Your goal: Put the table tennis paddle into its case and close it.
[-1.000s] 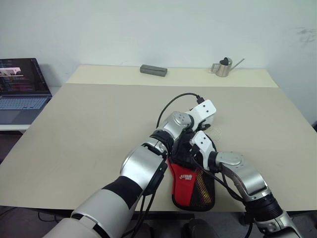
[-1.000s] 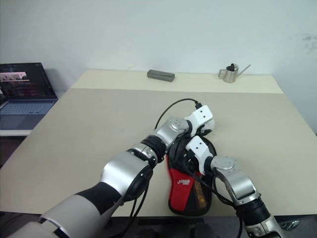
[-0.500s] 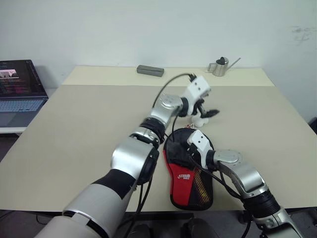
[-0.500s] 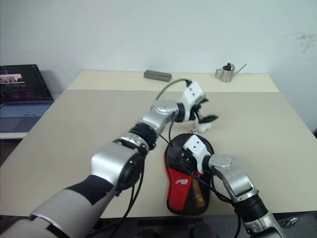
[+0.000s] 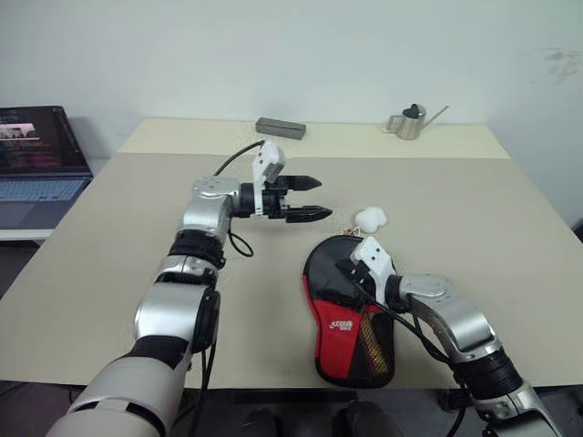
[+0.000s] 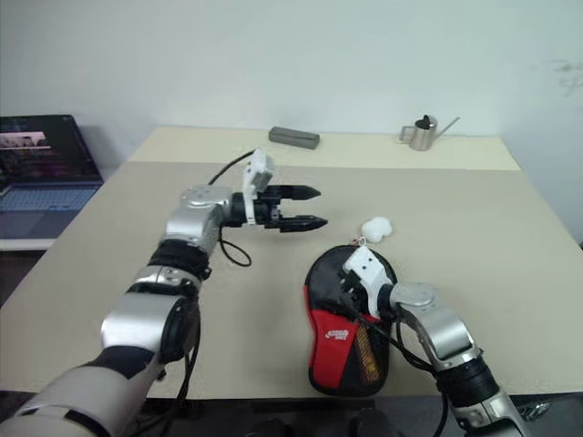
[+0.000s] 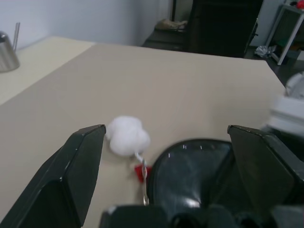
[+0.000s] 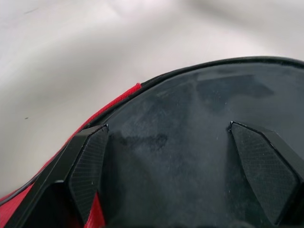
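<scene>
The case (image 5: 349, 314) lay flat on the surface (image 5: 137, 237), near its front edge, black rounded end away from the robot, red mesh end toward it. The pom-pom (image 5: 371, 218) rested just beyond the black end. No bat was seen outside the case, so it was judged to be inside already; this could not be confirmed. The case looked shut along its rim, though whether the zip was fully run could not be told.

Left gripper (image 5: 310, 198) was held above the surface, apart from the case, jaws wide and empty. Right gripper (image 8: 171, 156) was poised over the black end, jaws wide, nothing held. Task judged at or near its end.
</scene>
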### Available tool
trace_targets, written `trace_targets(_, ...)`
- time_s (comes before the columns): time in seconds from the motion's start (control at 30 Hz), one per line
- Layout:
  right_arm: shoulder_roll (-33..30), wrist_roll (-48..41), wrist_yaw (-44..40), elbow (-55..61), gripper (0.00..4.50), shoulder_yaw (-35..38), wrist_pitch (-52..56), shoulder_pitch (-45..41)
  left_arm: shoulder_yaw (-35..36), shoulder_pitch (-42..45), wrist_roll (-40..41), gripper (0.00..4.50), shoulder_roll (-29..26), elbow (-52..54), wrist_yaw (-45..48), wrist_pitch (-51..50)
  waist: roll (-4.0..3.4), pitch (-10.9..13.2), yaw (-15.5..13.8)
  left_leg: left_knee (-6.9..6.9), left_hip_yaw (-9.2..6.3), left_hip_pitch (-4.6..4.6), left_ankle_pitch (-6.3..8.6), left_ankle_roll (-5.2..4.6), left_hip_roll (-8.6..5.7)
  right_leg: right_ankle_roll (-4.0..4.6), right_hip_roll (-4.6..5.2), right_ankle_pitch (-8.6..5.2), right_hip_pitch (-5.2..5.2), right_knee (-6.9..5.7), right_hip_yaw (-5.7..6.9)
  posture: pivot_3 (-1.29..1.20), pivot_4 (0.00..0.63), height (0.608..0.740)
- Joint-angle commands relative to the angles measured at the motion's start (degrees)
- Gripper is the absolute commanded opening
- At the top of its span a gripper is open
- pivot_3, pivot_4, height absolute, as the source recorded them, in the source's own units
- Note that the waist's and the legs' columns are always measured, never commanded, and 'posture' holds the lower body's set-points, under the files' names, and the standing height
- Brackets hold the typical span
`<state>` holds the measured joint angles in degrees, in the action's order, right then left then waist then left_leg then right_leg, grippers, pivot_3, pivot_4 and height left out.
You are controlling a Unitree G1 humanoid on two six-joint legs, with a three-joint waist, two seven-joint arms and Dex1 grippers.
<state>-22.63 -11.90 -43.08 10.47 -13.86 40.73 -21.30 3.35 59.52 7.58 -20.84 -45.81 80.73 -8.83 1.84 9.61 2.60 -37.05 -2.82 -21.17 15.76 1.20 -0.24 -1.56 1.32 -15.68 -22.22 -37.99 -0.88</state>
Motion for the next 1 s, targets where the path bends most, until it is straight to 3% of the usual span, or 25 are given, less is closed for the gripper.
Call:
trace_targets(0.03,-2.19,-2.43,-1.47,2.37,4.50,0.93,4.11,1.30,-0.27,-3.92,3.39,4.48,-3.03,11.20,0.79,-5.66,-0.02,0.01,-0.42,-0.02,-0.06,-0.11,0.00,0.00,0.00,0.01,0.01,0.00,-0.06,0.02,0.00,0.00,0.150,0.740)
trace_targets(0.23,-6.47,-8.44,-3.46,11.40,4.50,5.12,8.36,1.21,1.05,-15.18,8.87,4.48,-9.31,29.64,-1.72,-15.75,-0.07,0.09,-0.94,-0.17,-0.25,-0.84,-0.01,0.01,0.00,0.09,0.20,-0.01,-0.66,-0.03,-0.02,0.00,0.150,0.740)
trace_targets(0.5,-10.20,-19.65,-4.18,17.09,4.50,15.99,15.33,-1.81,-0.73,-19.59,13.87,4.48,-10.91,40.67,-4.46,-20.67,-0.25,0.33,-1.06,-0.91,-0.40,-1.56,-0.01,-0.01,-0.07,0.11,0.32,0.07,-1.02,-0.21,0.13,0.00,0.150,0.740)
trace_targets(0.63,-16.33,-25.82,-6.86,18.97,4.50,24.09,17.79,-0.18,-3.52,-19.77,13.58,4.48,-10.89,41.82,-4.89,-20.77,-0.28,0.35,-1.24,-0.90,-0.41,-1.56,-0.01,-0.03,-0.08,0.10,0.30,0.08,-0.99,-0.17,0.18,0.00,0.150,0.740)
trace_targets(0.8,-24.48,-28.68,-8.82,20.03,4.50,29.66,18.07,4.89,-10.87,-20.31,8.30,4.48,-10.58,38.23,-2.99,-11.81,-0.28,0.36,-1.41,-0.88,-0.32,-1.62,0.01,-0.07,-0.08,0.10,0.25,0.08,-1.00,-0.08,0.13,0.00,0.150,0.740)
trace_targets(0.93,-26.88,-29.98,-7.93,20.37,4.50,32.03,18.18,7.45,-14.09,-18.00,5.81,4.48,-4.39,32.34,-5.56,-2.78,-0.28,0.36,-1.60,-0.92,-0.24,-1.55,-0.03,-0.13,-0.08,0.11,0.16,0.09,-1.00,-0.20,0.08,0.00,0.150,0.740)
trace_targets(1.0,-27.10,-30.59,-7.26,20.82,4.50,32.68,18.25,8.66,-14.73,-17.02,7.16,4.48,-0.86,30.41,-5.40,-3.87,-0.27,0.36,-1.96,-0.95,-0.25,-1.57,-0.05,-0.16,-0.08,0.11,0.10,0.10,-0.99,-0.22,0.09,0.00,0.150,0.740)
